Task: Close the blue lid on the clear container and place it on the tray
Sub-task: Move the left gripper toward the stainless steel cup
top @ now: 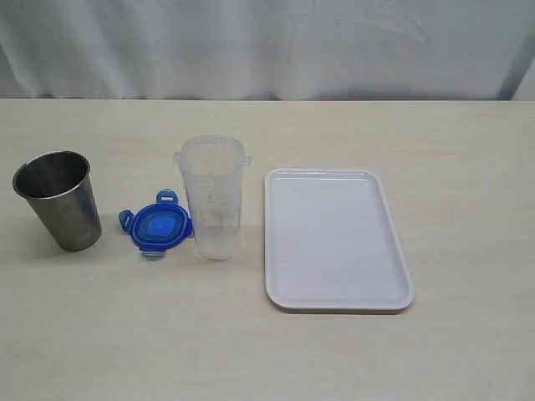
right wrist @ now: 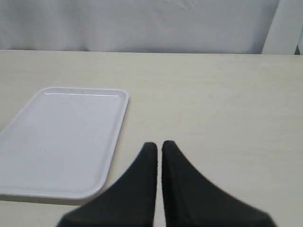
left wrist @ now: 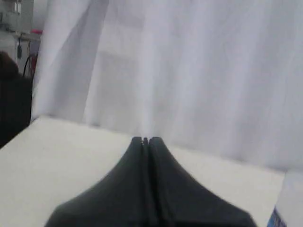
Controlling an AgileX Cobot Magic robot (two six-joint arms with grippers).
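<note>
Blue lid (top: 155, 227) beside open clear container (top: 215, 200), near tray (top: 334, 242); left fingers (left wrist: 134, 163), right fingers (right wrist: 146, 166) together, empty.

A shiny metal cup (top: 57, 199) stands upright on the table (top: 267, 359), far over on the left in the exterior view. Its open top is wider than its bottom, and the inside looks dark and grey. It stands by itself. The table is pale and flat, with a faint wood look. Behind the table hangs a white curtain (top: 267, 46) with soft folds. In the left wrist view, a dark shape (left wrist: 12, 104) shows past the curtain's edge, too blurry to tell what it is.
</note>
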